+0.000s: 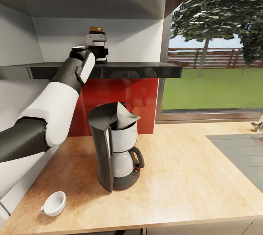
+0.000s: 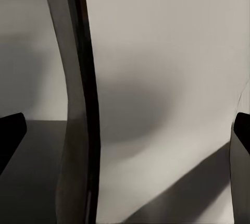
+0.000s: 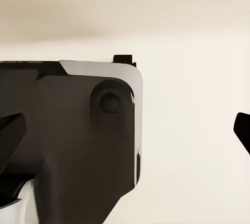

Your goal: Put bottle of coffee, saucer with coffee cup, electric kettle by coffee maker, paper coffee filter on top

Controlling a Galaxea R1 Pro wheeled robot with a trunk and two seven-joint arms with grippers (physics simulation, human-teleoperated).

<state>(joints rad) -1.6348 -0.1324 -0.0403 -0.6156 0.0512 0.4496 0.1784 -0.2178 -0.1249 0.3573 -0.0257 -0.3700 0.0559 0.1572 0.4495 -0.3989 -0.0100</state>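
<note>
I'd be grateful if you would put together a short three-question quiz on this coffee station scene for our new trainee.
1. True or false: the paper coffee filter already sits on top of the coffee maker.
2. Where is the left gripper? A) over the sink B) up at the kitchen shelf, at the bottle of coffee C) beside the coffee cup
3. Fill in: the coffee cup lies on the ____, with no saucer under it.

Key: 1 true; 2 B; 3 countertop.
</note>
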